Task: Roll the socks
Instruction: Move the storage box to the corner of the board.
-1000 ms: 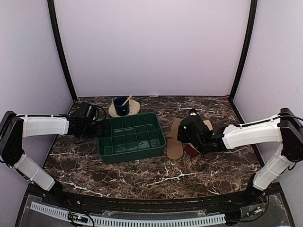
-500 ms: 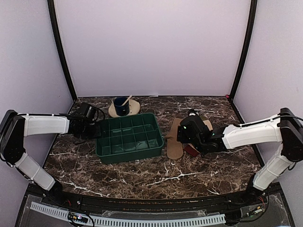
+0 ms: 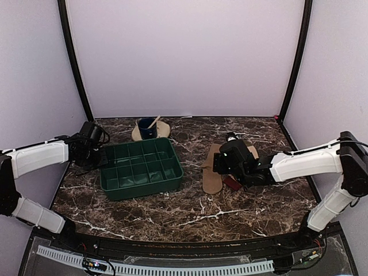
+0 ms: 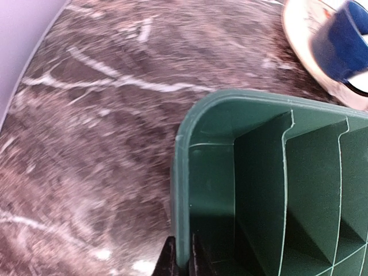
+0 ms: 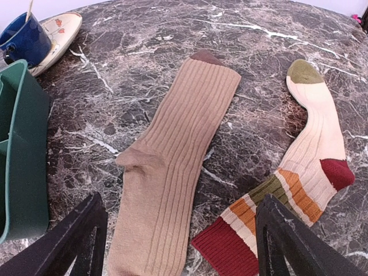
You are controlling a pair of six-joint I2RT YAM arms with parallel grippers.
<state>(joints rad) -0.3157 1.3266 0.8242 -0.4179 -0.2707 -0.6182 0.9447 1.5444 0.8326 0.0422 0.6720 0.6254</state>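
One tan sock (image 5: 172, 167), one striped sock (image 5: 313, 138), flat

In the right wrist view, the bottom edge cuts off the right fingers (image 5: 77, 233), the lower end of the plain tan sock (image 5: 172, 167) and the red cuff of the striped sock (image 5: 310, 167). The green tray (image 5: 23, 149) runs off the left edge. From above, the right arm (image 3: 299, 161) covers most of the striped sock and all of those fingers. Where the left fingers (image 4: 168, 260) meet the tray is too small for us to read there. In the left wrist view we see only their tips at the bottom edge. The tray runs off right and bottom, and the blue cup (image 4: 345, 43) and saucer (image 4: 299, 40) are blurred and cropped by the corner.
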